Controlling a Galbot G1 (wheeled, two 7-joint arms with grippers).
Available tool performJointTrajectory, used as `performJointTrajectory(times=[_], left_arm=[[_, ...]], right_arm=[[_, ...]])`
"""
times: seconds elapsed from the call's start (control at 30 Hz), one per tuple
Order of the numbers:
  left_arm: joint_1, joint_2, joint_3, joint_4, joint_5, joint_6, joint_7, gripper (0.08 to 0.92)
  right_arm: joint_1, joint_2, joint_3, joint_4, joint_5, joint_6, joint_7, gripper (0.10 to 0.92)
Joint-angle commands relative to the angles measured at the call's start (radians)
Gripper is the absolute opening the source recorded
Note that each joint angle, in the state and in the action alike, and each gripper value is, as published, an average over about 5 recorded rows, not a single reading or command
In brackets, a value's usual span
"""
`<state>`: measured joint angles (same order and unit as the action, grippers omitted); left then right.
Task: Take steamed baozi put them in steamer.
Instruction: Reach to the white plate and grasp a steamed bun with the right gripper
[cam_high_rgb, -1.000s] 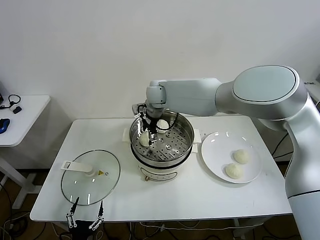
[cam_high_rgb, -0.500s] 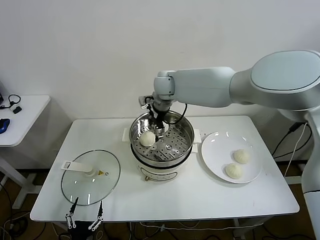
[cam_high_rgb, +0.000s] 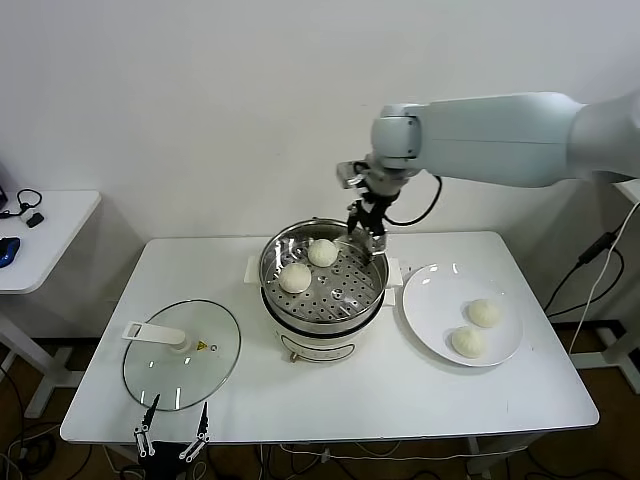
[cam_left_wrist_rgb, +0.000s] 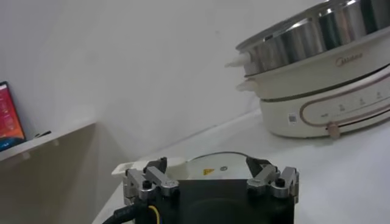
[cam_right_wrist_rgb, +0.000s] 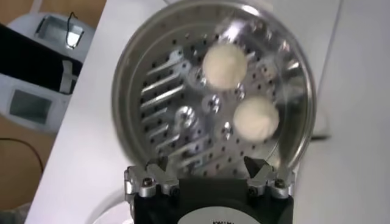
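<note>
- the right gripper (cam_high_rgb: 368, 222) was seen raised above the far right rim of the steamer (cam_high_rgb: 372, 262), its fingers spread wide apart and nothing held between them.
- two steamed baozi (cam_high_rgb: 295, 277) (cam_high_rgb: 322, 252) were found resting on the perforated floor of the steamer, just beside each other in its left and far part.
- in the right wrist view, the same two buns (cam_right_wrist_rgb: 224, 64) (cam_right_wrist_rgb: 256, 119) were shown inside the shiny basket (cam_right_wrist_rgb: 134, 73), below the empty fingertips (cam_right_wrist_rgb: 146, 181).
- two more baozi (cam_high_rgb: 484, 312) (cam_high_rgb: 468, 342) were seen lying close together on the white plate (cam_high_rgb: 425, 300), to the right of the steamer.
- the glass lid (cam_high_rgb: 180, 354) was laid flat on the table (cam_high_rgb: 400, 390), to the left of the steamer.
- the left gripper (cam_high_rgb: 171, 437) was parked at the table's near edge, by the lid, its fingers apart and empty.
</note>
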<state>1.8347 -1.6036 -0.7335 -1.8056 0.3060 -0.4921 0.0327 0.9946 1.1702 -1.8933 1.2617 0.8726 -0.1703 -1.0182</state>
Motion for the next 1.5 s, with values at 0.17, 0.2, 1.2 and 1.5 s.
performJointTrajectory(times=[0.17,0.2,1.2,1.5], left_arm=[[0.006,-0.004,0.001,-0.011,0.005,0.003,0.000,0.823],[0.006,-0.005,0.000,-0.012,0.006,0.003,0.000,0.823],[0.012,-0.014,-0.011,-0.004,0.008,0.001,-0.003,0.823],[0.009,-0.014,-0.011,0.003,0.009,0.000,-0.003,0.823]], right_arm=[[0.030,-0.291,-0.064,0.092,-0.201,0.093,-0.051,0.823],[0.020,-0.304,-0.066,0.092,-0.215,0.095,-0.050,0.823],[-0.468,-0.569,0.217,0.035,-0.458,0.074,0.008,0.823],[-0.563,-0.542,0.315,-0.038,-0.498,0.072,0.010,0.823]])
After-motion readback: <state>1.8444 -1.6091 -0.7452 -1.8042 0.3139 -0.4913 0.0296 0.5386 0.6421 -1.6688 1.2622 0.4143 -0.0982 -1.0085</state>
